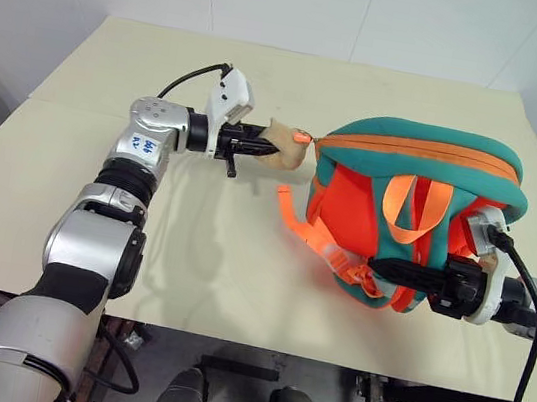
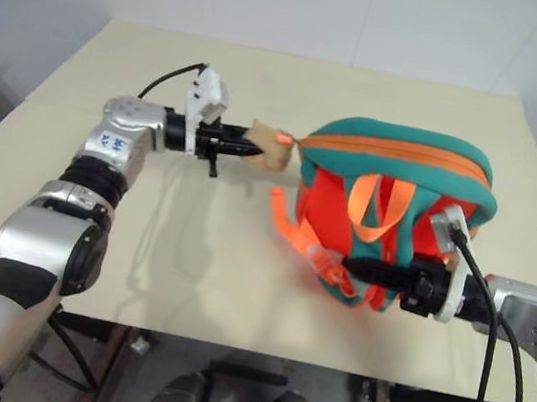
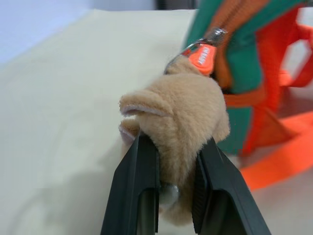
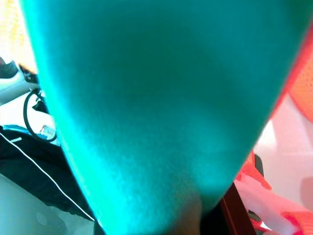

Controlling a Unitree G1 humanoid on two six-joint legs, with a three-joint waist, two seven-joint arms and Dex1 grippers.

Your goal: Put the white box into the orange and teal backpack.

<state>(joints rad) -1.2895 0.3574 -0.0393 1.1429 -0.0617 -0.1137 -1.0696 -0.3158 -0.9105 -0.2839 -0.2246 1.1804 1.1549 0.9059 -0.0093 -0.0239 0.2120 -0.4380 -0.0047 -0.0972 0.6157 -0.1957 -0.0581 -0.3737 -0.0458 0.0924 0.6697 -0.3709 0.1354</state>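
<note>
Left gripper (image 3: 176, 196) clamped on the tan plush animal (image 3: 181, 117) that hangs from the zipper pull (image 3: 203, 55) of the orange and teal backpack (image 1: 413, 218); right gripper (image 1: 384, 271) closed on the teal strap (image 1: 400, 281) at the pack's near lower edge, holding it above the table (image 1: 227, 276). Risk, as I judge it: the soft plush may slip or its clip twist under a pull, so the zipper jams, or the pack drags. White box not sighted on the table; its place relative to either gripper cannot be told.
</note>
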